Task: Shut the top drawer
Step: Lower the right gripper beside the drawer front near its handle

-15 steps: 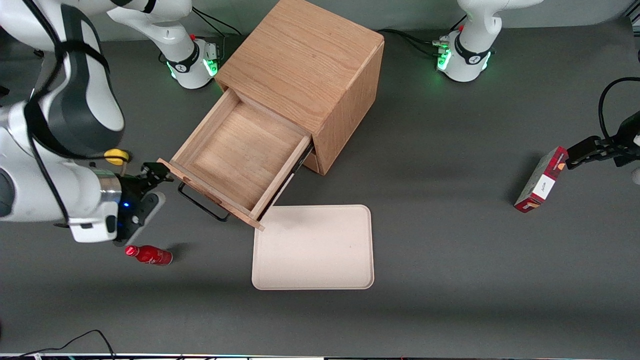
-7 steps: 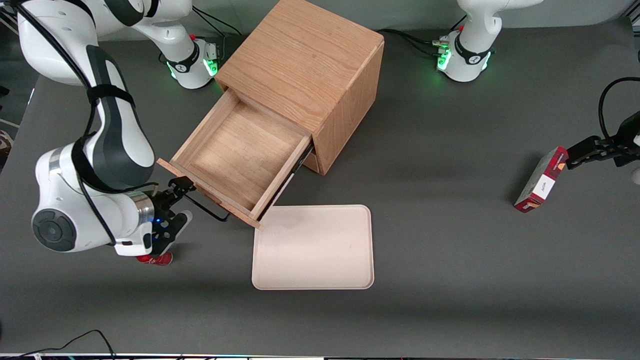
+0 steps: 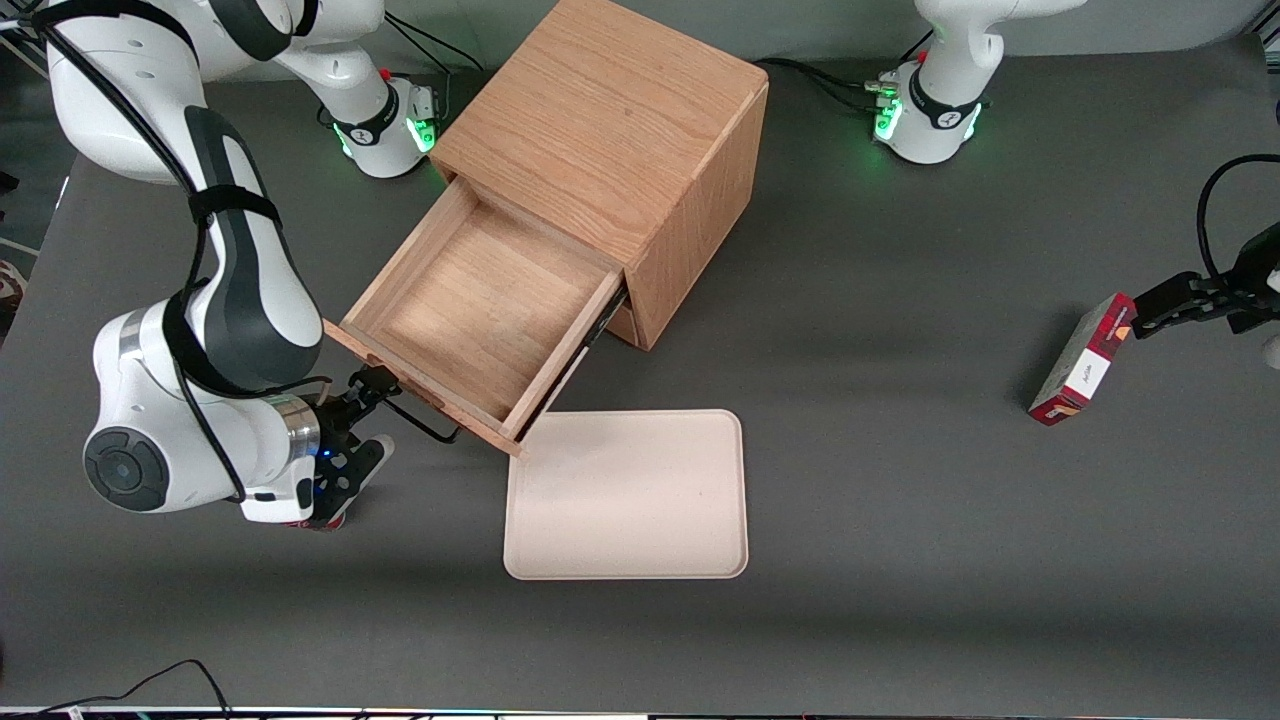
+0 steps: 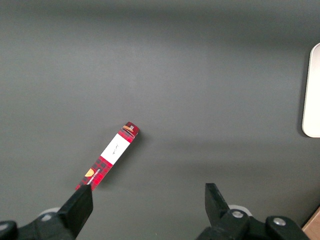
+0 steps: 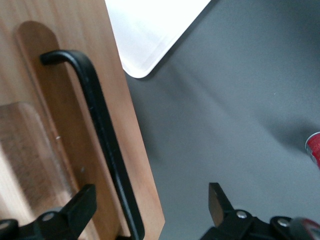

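The top drawer [image 3: 480, 310] of the oak cabinet [image 3: 610, 110] is pulled far out and its shallow box is empty. Its thin black wire handle [image 3: 425, 428] runs along the drawer front [image 5: 75, 125]. My right gripper [image 3: 372, 420] is open, just in front of the drawer front, at the handle's end toward the working arm's side. In the right wrist view the gripper [image 5: 150, 202] straddles the front panel's edge, and the handle [image 5: 100, 135] lies between the fingers, close to one finger [image 5: 80, 205]. It grips nothing. The lower drawer is hidden under the top one.
A beige tray [image 3: 627, 493] lies on the table close in front of the drawer's corner, also in the right wrist view [image 5: 150, 30]. A red bottle [image 5: 314, 147] lies by the gripper. A red box [image 3: 1082, 360] lies at the parked arm's end.
The right arm has moved down and along the drawer front. The gripper now sits at the handle and covers the red bottle. The drawer stays open.
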Available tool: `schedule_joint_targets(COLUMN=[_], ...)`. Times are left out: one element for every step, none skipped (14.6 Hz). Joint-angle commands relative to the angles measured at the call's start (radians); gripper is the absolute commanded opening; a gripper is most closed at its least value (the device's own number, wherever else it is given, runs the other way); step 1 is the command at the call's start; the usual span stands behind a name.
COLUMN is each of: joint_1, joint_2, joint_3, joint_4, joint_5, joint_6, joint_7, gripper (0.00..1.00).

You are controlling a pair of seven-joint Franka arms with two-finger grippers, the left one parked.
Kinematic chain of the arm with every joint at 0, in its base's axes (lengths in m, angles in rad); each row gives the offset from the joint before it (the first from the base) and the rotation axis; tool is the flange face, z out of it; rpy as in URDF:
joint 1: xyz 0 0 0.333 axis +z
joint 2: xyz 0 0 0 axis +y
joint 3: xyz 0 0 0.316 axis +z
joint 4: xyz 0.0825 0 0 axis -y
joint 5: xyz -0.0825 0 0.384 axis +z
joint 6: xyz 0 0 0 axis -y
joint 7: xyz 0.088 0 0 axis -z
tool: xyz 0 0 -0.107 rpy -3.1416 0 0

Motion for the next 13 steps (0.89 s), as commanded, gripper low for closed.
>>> schedule_joint_targets(joint_1=[0.012,0.012,0.012,0.012,0.012,0.012,0.012,0.012,0.013,0.015,0.015,0.015,0.013], joint_2=[0.03,0.035,0.035,0.035,0.035,0.035,0.035,0.032,0.027,0.021,0.01,-0.005,-0.026], joint_3=[-0.002,-0.002,-0.002,-0.002,-0.002,-0.002,-0.002,-0.002,-0.001,-0.001,0.004,0.017,0.021], joint_4=[0.032,0.032,0.031,0.029,0.029,0.029,0.029,0.028,0.023,0.011,-0.014,-0.044,-0.08], joint_5=[0.016,0.018,0.02,0.02,0.024,0.026,0.029,0.038,0.046,0.056,0.069,0.085,0.095], joint_6=[0.002,0.003,0.003,0.003,0.003,0.005,0.005,0.011,0.014,0.017,0.023,0.035,0.045], joint_7=[0.027,0.029,0.029,0.029,0.029,0.03,0.044,0.062,0.075,0.099,0.119,0.124,0.131], gripper=[1.0,1.0,1.0,1.0,1.0,1.0,1.0,1.0,1.0,1.0,1.0,1.0,1.0])
